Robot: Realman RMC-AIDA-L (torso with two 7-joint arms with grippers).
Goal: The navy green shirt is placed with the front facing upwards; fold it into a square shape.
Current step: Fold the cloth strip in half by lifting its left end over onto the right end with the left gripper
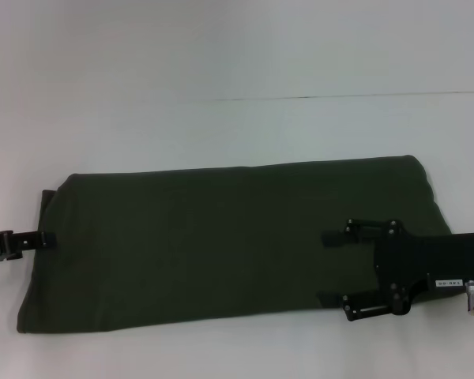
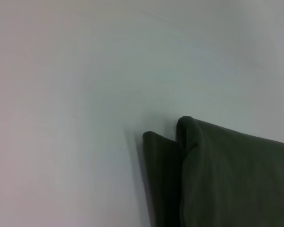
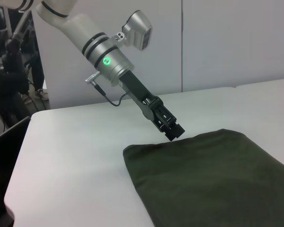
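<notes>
Right pincer (image 1: 329, 268) apart over shirt (image 1: 221, 245); left pincer (image 3: 174, 134) apart at edge.

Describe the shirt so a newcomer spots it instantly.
On the white table, the shirt is the long, dark olive-green folded band lying flat. The left gripper meets one end and the open right gripper hovers over the other; plain cloth, no lettering showing.

Folded navy green shirt (image 1: 229, 245) flat on table (image 1: 221, 79), left claw (image 1: 47, 238) at its left edge, right claw (image 1: 329, 268) over its right part.
</notes>
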